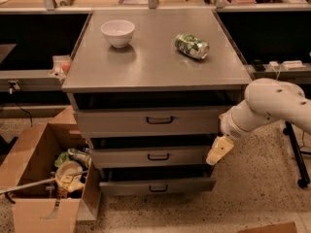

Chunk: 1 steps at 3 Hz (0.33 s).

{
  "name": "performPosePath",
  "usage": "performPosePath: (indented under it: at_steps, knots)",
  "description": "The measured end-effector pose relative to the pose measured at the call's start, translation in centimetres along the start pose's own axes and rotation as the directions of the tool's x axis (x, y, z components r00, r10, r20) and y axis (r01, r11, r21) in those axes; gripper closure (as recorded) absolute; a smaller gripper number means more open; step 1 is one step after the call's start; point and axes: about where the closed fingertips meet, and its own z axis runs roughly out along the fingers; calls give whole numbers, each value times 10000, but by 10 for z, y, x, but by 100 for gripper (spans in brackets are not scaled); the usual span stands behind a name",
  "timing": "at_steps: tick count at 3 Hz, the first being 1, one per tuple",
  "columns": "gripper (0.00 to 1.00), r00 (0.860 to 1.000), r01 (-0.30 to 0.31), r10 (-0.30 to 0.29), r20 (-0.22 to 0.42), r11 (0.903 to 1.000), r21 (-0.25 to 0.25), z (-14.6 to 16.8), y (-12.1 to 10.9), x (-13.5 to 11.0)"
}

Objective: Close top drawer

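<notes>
The top drawer (150, 121) is a wide grey metal front with a small dark loop handle (159, 120) at its centre. It stands out only slightly from the cabinet, with a narrow dark gap above it. My gripper (218, 151) hangs from the white arm (272, 106) at the cabinet's right front corner, just below and right of the top drawer's right end, beside the middle drawer (153, 156). It holds nothing.
A white bowl (117, 32) and a crushed green can (192, 45) lie on the cabinet top (155, 62). The bottom drawer (156, 186) sticks out a little. An open cardboard box (46, 178) with rubbish stands on the floor at left. A dark stand leg (297, 159) is at right.
</notes>
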Motion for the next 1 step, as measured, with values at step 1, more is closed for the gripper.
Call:
performPosePath:
  at_steps: [1]
  knots:
    - [0, 9999, 33, -33, 103, 10000, -9, 3, -9, 0]
